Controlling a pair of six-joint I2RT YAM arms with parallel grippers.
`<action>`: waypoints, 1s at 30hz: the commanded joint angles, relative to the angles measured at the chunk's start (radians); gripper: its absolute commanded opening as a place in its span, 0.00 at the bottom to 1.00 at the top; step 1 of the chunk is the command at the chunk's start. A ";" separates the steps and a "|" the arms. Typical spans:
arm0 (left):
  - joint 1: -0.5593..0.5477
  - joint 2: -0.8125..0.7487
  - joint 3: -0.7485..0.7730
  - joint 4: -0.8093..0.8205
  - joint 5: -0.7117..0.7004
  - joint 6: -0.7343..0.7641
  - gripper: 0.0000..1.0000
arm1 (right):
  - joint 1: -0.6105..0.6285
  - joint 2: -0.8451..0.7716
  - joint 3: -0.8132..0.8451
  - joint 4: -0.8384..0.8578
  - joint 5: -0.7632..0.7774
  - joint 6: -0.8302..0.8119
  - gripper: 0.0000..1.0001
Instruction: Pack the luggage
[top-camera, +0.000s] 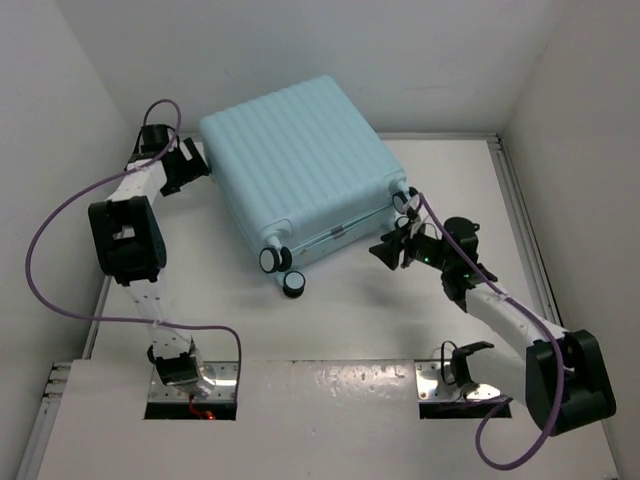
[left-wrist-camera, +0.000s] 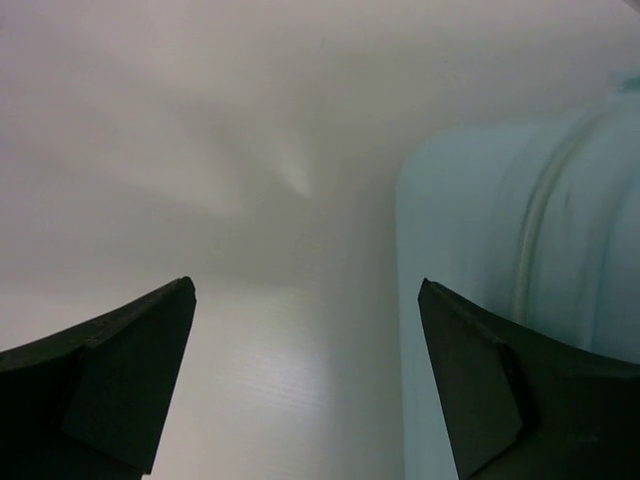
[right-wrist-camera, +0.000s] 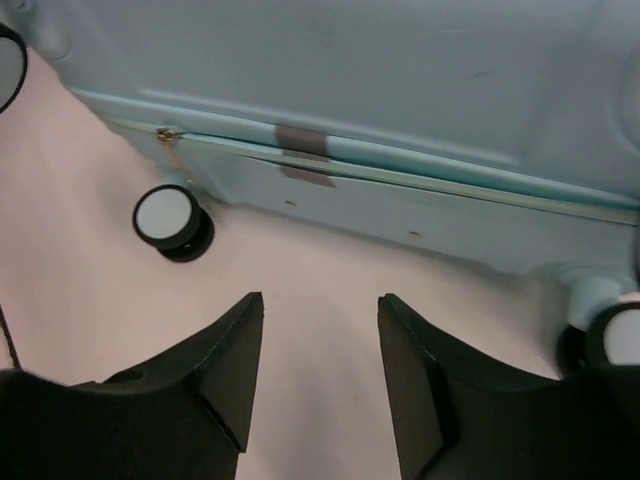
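Your right gripper (right-wrist-camera: 320, 300) hangs part-open and empty before the wheeled edge of the luggage (top-camera: 290, 170), which lies shut on the table (top-camera: 330, 330), your left gripper (left-wrist-camera: 305, 285) wide and empty beside its left corner, so only zip-checking seems left.

The left pincer (left-wrist-camera: 305, 295) gapes wide, white surface (left-wrist-camera: 270, 390) showing between its dark fingers (left-wrist-camera: 120, 370). The pale aqua luggage (left-wrist-camera: 500, 200) rises at right, behind the right finger.
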 joint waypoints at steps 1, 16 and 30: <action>0.028 -0.211 -0.127 0.044 -0.045 -0.013 0.99 | 0.100 -0.030 -0.039 0.088 0.076 0.045 0.49; 0.070 -0.896 -0.648 0.059 0.044 0.095 0.99 | 0.098 0.056 0.082 0.203 0.450 0.281 0.58; 0.038 -0.792 -0.651 0.069 0.020 0.075 0.99 | -0.150 0.160 0.525 -0.415 0.165 -0.136 0.99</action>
